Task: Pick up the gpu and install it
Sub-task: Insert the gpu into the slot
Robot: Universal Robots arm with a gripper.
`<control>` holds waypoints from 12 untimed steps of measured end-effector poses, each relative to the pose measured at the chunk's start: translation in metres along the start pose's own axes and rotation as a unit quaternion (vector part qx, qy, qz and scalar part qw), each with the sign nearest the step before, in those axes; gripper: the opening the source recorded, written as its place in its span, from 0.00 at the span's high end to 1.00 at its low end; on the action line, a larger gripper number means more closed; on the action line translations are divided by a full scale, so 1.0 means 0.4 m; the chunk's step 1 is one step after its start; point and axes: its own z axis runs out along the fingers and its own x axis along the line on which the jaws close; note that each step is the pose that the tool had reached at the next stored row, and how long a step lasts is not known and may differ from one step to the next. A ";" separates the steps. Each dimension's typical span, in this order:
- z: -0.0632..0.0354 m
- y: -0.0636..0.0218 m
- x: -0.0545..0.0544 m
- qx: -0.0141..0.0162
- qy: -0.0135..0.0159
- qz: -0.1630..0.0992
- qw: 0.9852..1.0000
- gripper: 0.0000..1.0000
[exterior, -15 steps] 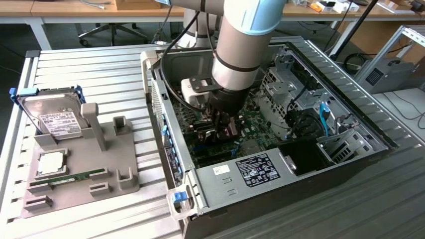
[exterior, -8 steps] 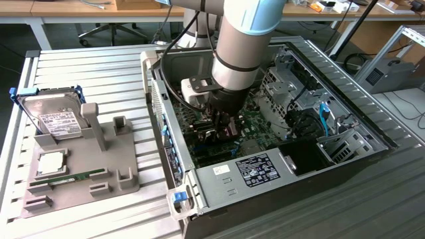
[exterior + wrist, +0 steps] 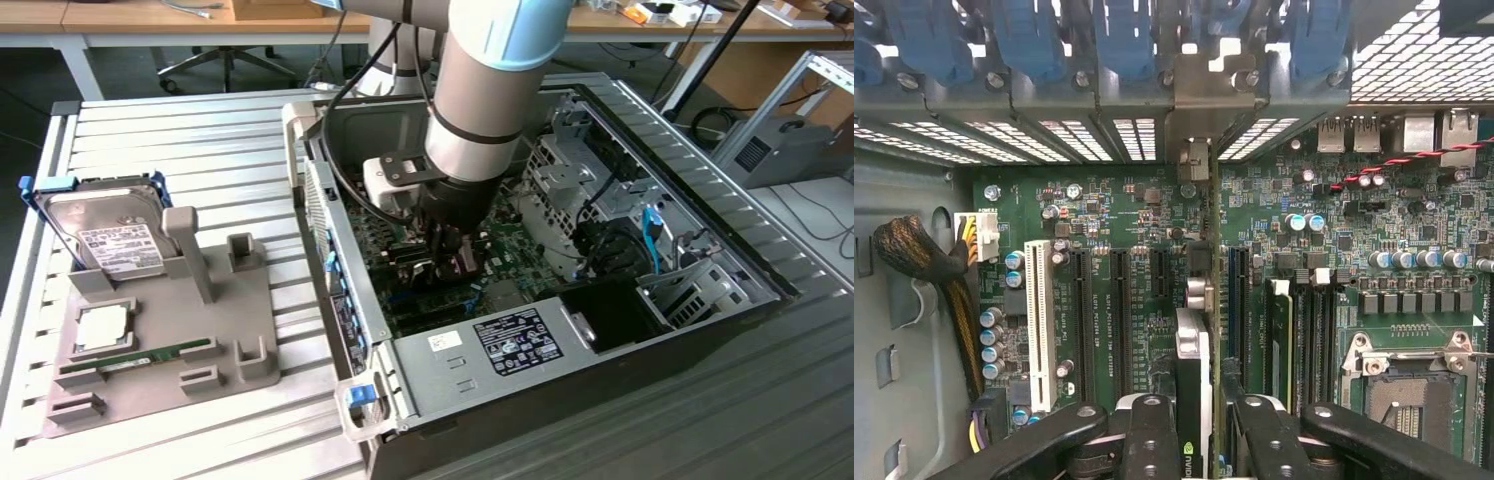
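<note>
My gripper (image 3: 443, 258) reaches down into the open computer case (image 3: 534, 350), over the green motherboard (image 3: 1134, 200). It is shut on the gpu (image 3: 1194, 350), which the wrist view shows edge-on between the two black fingers (image 3: 1150, 440). The card stands on edge among the black expansion slots, and its silver end bracket (image 3: 1199, 140) lies against the slotted rear wall of the case. In the exterior view the gpu (image 3: 424, 272) is a dark shape under the wrist, mostly hidden by the arm. I cannot tell whether its edge is seated in a slot.
A silver hard drive (image 3: 114, 235) and a green memory stick (image 3: 134, 357) sit on the grey holder (image 3: 160, 340) at the exterior view's left. Inside the case are a white slot (image 3: 1038, 310), braided power cables (image 3: 929, 265), blue bracket clips (image 3: 1124, 40) and memory modules (image 3: 1282, 340).
</note>
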 end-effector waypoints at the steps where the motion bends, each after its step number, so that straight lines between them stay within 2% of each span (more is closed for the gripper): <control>1: 0.000 0.000 0.000 0.000 0.000 0.000 1.000 0.73; 12: 0.002 0.004 0.000 0.000 0.000 0.000 1.000 0.73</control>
